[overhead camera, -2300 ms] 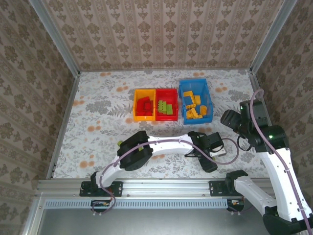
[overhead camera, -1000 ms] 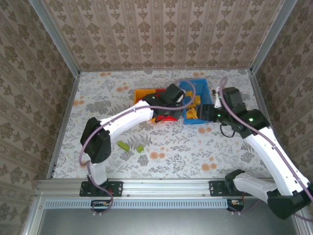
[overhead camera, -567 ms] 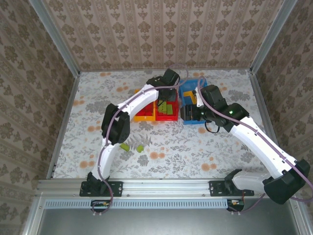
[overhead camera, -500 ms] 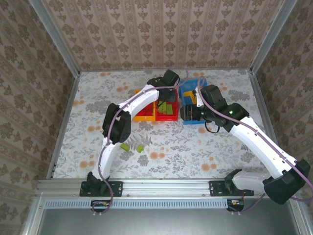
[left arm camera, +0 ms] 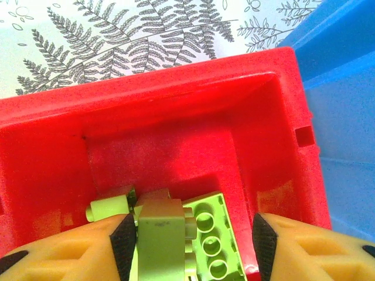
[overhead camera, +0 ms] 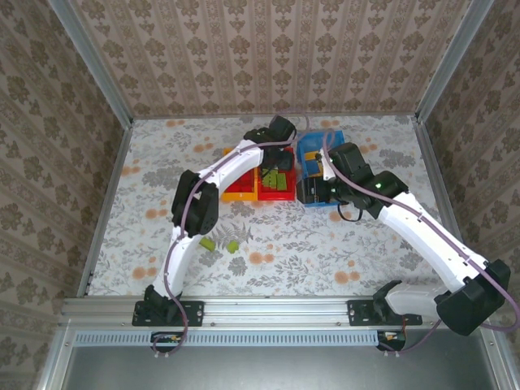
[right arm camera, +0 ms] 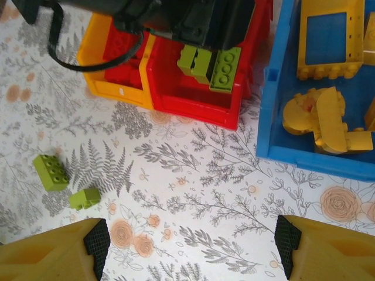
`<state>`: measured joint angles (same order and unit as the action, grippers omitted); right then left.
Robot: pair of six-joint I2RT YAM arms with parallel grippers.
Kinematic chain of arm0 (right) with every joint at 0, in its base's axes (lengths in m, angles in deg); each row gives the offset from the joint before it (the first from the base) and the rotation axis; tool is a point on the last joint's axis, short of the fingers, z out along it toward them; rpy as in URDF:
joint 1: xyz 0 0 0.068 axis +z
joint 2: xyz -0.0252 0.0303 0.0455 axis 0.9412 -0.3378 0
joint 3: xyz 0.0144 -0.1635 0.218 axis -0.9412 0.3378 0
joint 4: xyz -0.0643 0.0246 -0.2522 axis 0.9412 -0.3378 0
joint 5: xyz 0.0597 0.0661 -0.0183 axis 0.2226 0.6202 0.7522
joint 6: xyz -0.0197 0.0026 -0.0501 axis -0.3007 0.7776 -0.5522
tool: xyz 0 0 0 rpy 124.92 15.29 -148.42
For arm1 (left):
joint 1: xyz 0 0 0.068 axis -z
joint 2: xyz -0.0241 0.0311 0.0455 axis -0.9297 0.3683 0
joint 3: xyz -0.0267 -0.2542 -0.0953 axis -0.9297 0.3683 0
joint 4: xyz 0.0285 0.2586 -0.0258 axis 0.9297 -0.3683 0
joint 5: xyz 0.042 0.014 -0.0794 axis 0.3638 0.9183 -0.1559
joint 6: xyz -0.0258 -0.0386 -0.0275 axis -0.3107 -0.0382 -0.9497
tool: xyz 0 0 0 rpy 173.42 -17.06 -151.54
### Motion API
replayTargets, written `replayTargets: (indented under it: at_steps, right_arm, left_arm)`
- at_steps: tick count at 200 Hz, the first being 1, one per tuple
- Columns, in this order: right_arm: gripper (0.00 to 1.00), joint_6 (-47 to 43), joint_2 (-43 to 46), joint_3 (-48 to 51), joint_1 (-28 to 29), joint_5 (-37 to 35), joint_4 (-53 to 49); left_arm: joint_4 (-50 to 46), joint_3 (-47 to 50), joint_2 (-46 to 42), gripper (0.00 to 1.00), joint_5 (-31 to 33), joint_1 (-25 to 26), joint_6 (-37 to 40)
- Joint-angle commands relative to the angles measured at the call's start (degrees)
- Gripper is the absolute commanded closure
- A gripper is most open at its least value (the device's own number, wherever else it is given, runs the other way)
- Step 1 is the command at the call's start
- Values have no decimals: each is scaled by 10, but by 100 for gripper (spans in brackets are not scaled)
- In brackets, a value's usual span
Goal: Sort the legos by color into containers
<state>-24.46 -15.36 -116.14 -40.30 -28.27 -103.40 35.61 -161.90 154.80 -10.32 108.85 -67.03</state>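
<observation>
Right gripper (right arm camera: 191,244) hangs open above the flowered table (overhead camera: 154,203), its two fingers wide apart and nothing between them.

Nearest to the arm bases, two legos lie loose on the bare table: the longer lime brick (overhead camera: 208,242) and the smaller lime brick (overhead camera: 232,245) just beside it. From the right gripper they lie to its left and toward the near edge. The longer lime brick has its long axis slanted to that edge (so I think the fingers must turn to close across its short side).

Further back the containers stand side by side: the yellow-orange bin (overhead camera: 240,196) with red bricks, the red bin (right arm camera: 193,105) with lime bricks, and the blue bin (right arm camera: 270,111) with yellow ones.

Furthest, the left gripper (left arm camera: 193,237) is over the red bin with its fingers apart. Lime bricks lie between them inside the bin, and I see no firm grip. Both grippers seem about equally far from the loose pair, which lies on the left arm's half.
</observation>
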Motion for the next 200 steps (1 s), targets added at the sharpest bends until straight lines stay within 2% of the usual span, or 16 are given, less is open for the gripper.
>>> replayTargets:
  at_steps: [1,48,89,109,129,162,200]
  right_arm:
    - [22,-22,-8,18,9,5,12]
    - [23,-39,-20,27,48,-9,27]
    - [22,-137,-82,12,181,15,62]
    - [20,-179,-154,5,253,10,94]
    - [18,-183,-224,-16,294,0,122]
    - [14,-130,-340,-81,320,-18,129]
    - [15,-75,-446,-155,320,-39,107]
  left_arm:
    - [2,14,-78,41,1,0,-12]
    - [-10,89,-166,52,14,1,-36]
    - [18,267,-350,54,61,-7,-80]
    - [9,368,-456,54,86,-20,-112]
    - [-13,474,-567,54,112,-32,-149]
    - [-78,607,-741,53,149,-39,-215]
    - [-157,684,-883,52,163,-40,-276]
